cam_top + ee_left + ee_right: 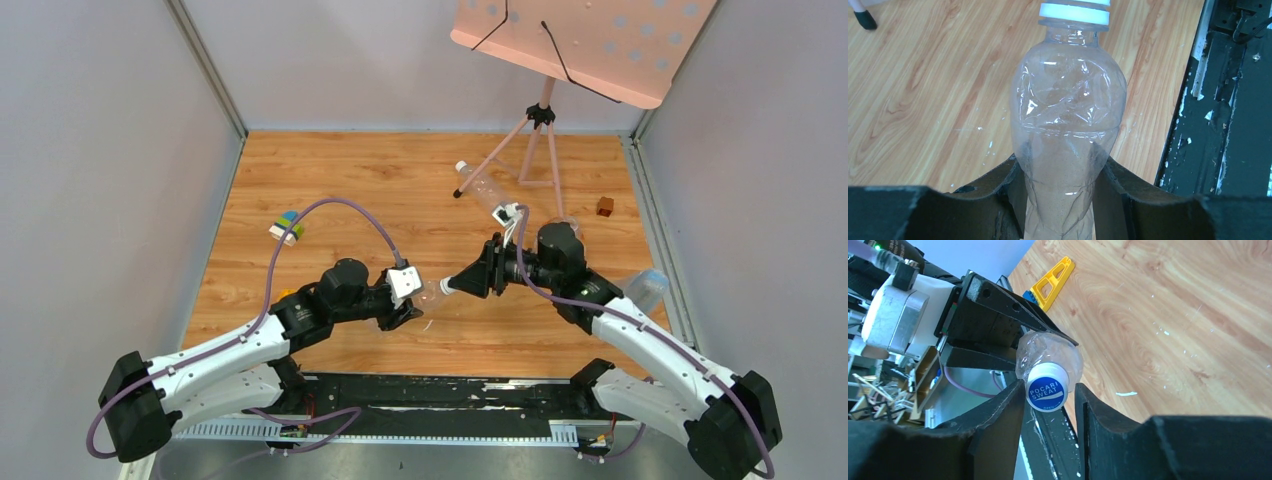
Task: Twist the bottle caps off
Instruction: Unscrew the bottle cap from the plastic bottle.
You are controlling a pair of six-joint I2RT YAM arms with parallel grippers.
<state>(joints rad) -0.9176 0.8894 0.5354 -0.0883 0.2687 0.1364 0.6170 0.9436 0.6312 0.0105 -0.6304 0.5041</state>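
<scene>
Near mid-table, my left gripper (pixel 1062 161) pinches the clear bottle (pixel 1068 110) while my right gripper (pixel 1050 386), fingers slightly spread, straddles its cap (pixel 1046 393); next, I judge: close, then twist.

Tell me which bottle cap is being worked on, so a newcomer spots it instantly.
Mid-table, where the two arms meet, the left end effector holds a clear bottle. Its cap sits between the right end effector's fingers; unlike the white cap on the bottle lying farther back, its top is blue, printed POCARI SWEAT.
</scene>
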